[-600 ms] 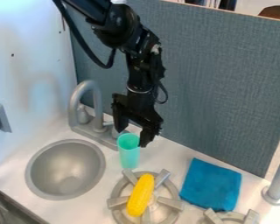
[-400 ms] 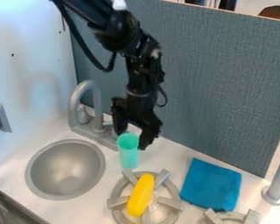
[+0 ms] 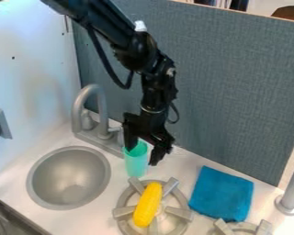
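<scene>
1. We see the gripper (image 3: 143,155), jaws spread, at the green cup's rim (image 3: 136,166).
2. Nearer, we see corn (image 3: 148,205) across the burner (image 3: 178,213).
3. Left, we have the sink (image 3: 68,176) and faucet (image 3: 102,110); right, a blue cloth (image 3: 221,194).

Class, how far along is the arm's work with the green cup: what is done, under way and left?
Done: the gripper is down at the green cup's rim. Under way: lining up, it seems; the fingers stand apart, with no firm hold visible. Left: probably closing on the cup and lifting it, since it stands upright on the counter, behind the burner.
</scene>
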`<state>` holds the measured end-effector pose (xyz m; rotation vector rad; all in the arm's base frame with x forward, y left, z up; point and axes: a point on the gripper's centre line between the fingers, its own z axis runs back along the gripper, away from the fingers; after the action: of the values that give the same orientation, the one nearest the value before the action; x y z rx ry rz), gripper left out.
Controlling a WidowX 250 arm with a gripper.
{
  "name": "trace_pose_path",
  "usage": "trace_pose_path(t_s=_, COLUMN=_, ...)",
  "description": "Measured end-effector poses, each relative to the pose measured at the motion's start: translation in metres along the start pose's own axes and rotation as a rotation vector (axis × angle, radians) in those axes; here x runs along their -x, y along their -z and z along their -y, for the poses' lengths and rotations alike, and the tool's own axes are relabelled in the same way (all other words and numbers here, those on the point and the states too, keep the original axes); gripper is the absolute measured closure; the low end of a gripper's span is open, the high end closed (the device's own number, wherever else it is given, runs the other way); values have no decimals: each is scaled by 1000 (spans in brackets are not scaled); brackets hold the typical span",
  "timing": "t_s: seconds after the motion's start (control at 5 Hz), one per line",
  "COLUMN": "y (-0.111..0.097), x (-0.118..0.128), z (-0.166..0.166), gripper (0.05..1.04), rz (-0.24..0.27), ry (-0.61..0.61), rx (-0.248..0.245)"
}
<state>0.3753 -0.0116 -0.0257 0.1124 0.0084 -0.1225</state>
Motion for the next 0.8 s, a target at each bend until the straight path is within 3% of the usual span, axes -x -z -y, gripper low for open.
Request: trace_pose_path(t_s=0.8, y=26, x=-19, z=-14, gripper=119, rz=-83, ry=-31, rx=-61)
